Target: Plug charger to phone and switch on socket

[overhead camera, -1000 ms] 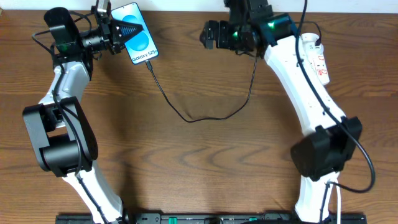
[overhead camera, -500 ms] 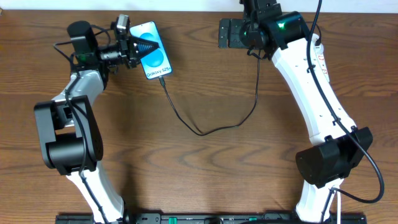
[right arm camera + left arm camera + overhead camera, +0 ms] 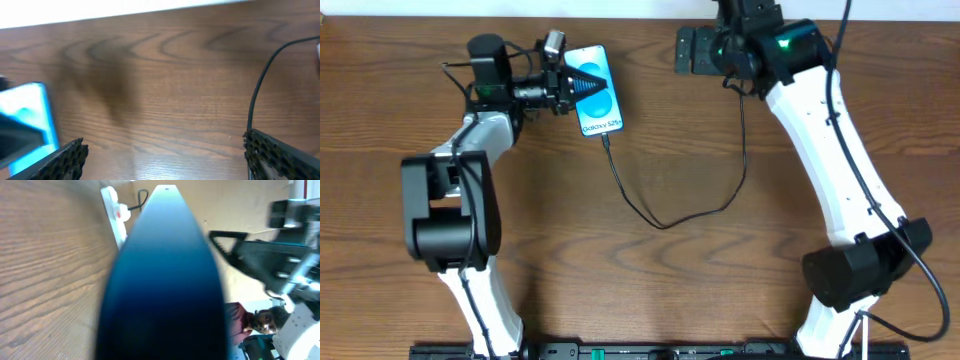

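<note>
1. As seen from overhead, locate left gripper [image 3: 582, 85] clenched on phone [image 3: 600, 112], screen up, near table's [image 3: 620, 290] far edge.
2. Trace charger [image 3: 662, 226] from phone's near short edge, looping over table, then up toward right gripper [image 3: 688, 52].
3. Note right gripper released, jaws wide, grasping nothing, well apart from phone.
4. Find socket [image 3: 113, 211] in left wrist view, lying on table beyond phone.

The left arm [image 3: 480, 300] and right arm [image 3: 820, 150] are built alike, with white shells over the long links and bulky black housings at the joints. A small green light [image 3: 785, 42] glows near each wrist. Thin black cables [image 3: 930, 268] loop along the links. The left claw [image 3: 582, 84] and right claw [image 3: 162, 142] are black, and the right has finely ridged fingers [image 3: 60, 157].
</note>
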### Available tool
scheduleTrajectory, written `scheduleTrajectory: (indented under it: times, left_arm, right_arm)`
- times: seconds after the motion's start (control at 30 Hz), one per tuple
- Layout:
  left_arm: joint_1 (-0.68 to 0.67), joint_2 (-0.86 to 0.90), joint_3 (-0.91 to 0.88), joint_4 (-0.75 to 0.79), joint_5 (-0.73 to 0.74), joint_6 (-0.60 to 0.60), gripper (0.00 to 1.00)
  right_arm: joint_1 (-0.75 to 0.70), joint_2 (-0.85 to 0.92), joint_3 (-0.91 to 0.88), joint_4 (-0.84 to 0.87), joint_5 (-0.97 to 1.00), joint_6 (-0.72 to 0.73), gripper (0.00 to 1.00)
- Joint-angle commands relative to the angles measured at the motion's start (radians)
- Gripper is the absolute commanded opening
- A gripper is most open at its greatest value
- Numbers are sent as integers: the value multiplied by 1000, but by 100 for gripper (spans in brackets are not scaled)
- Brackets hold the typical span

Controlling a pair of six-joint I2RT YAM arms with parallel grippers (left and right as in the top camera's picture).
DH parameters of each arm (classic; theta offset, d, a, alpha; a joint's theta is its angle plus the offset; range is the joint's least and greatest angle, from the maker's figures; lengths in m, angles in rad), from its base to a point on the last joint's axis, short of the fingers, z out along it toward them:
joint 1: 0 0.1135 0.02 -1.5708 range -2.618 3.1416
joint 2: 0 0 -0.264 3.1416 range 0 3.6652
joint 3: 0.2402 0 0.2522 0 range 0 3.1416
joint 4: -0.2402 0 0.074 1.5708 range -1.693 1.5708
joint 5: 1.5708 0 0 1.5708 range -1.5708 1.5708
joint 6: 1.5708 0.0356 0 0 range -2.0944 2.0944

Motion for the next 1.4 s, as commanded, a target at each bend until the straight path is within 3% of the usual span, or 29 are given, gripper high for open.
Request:
scheduleTrajectory:
  times: [0.0, 0.43, 0.63, 1.03, 1.2, 1.37]
  left_arm:
    - [-26, 76, 0, 1, 17, 18, 7]
    - [-54, 135, 1, 2, 2, 41, 7]
    - [-55, 135, 7, 10, -25, -86, 7]
    - [-57, 82, 10, 9, -70, -225, 7]
    - [-57, 61, 22, 9, -84, -349, 7]
    - [-57, -10, 28, 9, -113, -362, 7]
  right_arm:
    - [-3, -69, 14, -4, 13, -21, 99]
    - [-3, -80, 14, -21, 13, -28, 99]
    - [-3, -80, 14, -21, 13, -28, 99]
    - [-3, -80, 14, -19, 13, -28, 99]
    - [-3, -80, 14, -18, 13, -28, 99]
    - [-3, -80, 14, -18, 13, -28, 99]
